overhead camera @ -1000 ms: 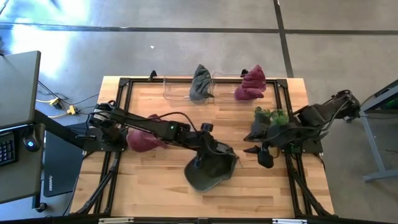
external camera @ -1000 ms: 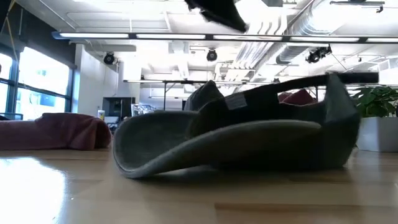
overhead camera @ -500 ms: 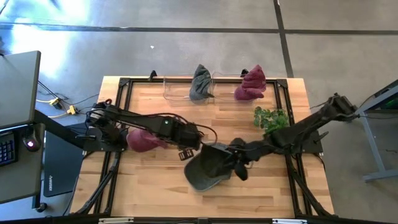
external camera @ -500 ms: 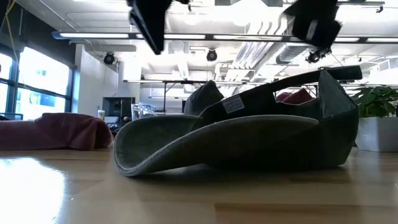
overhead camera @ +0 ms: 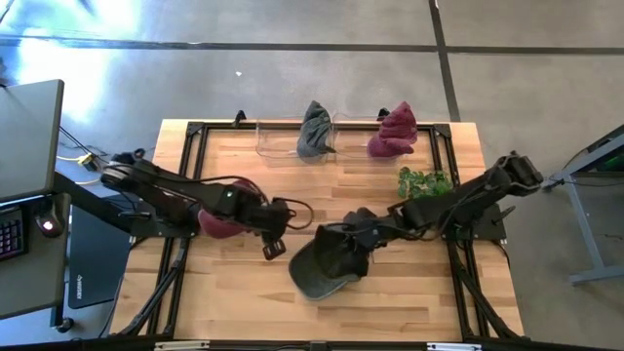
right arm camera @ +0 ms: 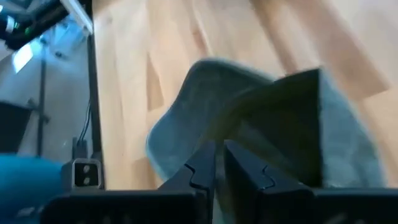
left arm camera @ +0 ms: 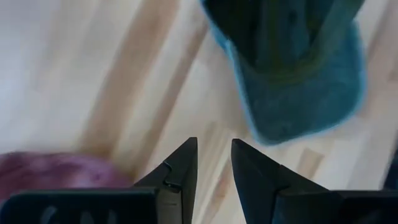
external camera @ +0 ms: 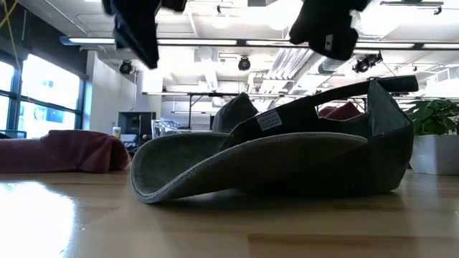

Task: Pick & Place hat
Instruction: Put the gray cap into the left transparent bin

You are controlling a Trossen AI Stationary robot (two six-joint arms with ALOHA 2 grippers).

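Holding a grey hat [overhead camera: 314,131], clear bin [overhead camera: 278,136], left gripper [left arm camera: 213,163] slightly apart, right gripper [right arm camera: 217,163] nearly together above green cap [overhead camera: 327,265]

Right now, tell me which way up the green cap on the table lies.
Upside down. In the low view the green cap rests on its crown on the table, its brim curling upward, and its inner label faces the camera.

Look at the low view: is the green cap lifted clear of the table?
No, the green cap rests on the wooden table, its brim and crown touching the surface.
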